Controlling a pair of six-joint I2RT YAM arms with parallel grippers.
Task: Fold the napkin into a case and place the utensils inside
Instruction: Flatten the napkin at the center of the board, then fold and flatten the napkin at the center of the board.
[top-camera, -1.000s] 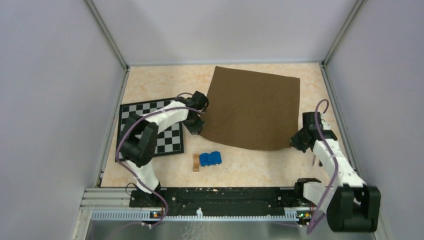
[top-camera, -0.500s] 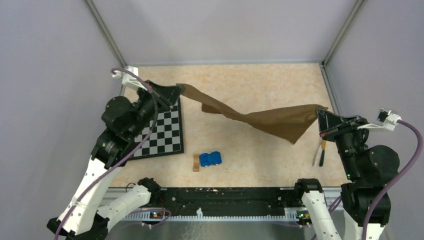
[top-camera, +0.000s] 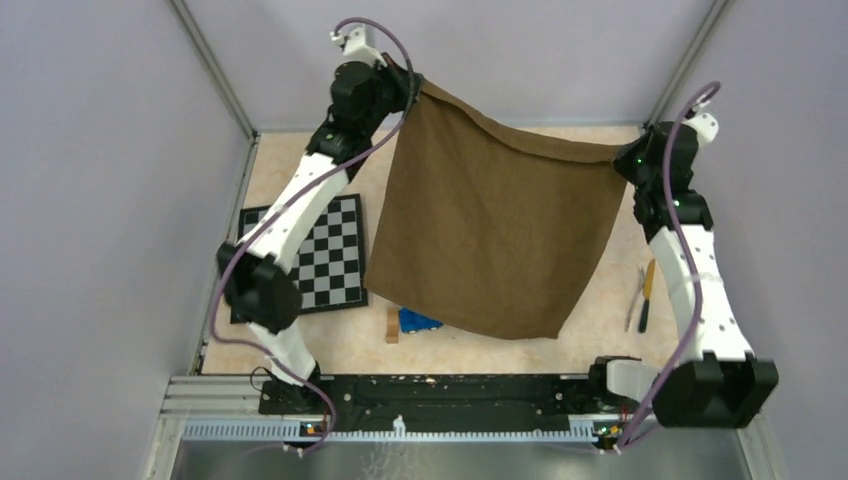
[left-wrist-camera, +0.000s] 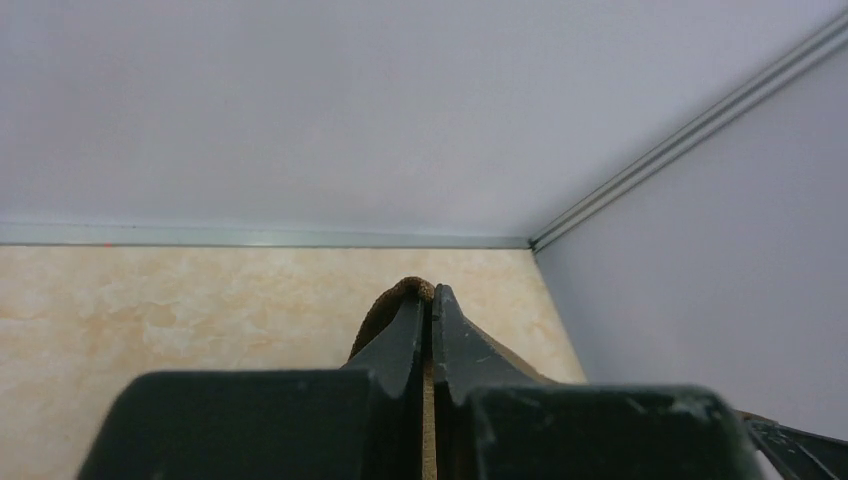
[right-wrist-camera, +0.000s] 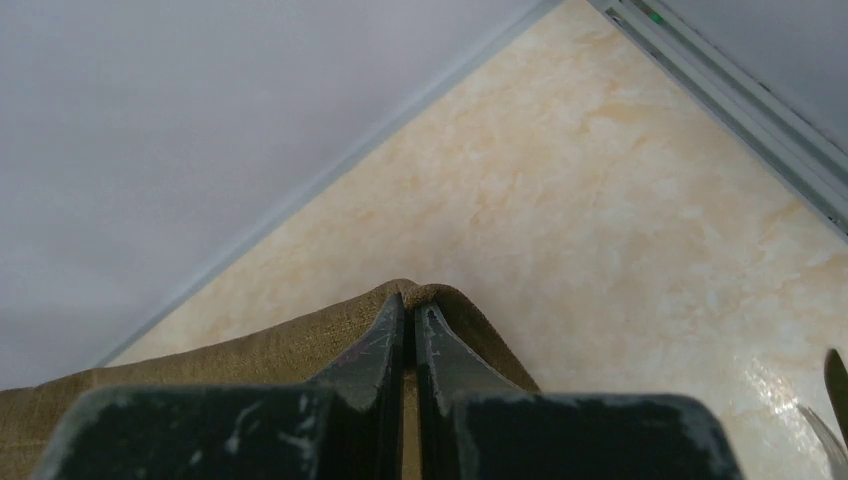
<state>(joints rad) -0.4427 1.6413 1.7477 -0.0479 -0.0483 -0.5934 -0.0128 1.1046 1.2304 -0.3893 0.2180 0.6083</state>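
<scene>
I have the left gripper clamped on one top corner of the napkin and the right gripper clamped on the other. In both wrist views the jaws are pressed together with a lip of brown cloth pinched between the tips. Both grippers are raised high toward the back of the table, and the napkin hangs between them as a broad open sheet, its top edge sagging a little in the middle. I cannot tell whether its bottom edge touches the table. From overhead that edge covers part of a blue object, and a small wooden block sits just left of it. The checkered mat lies flat on the left side. The utensils lie on the table at the right, apart from the napkin.
</scene>
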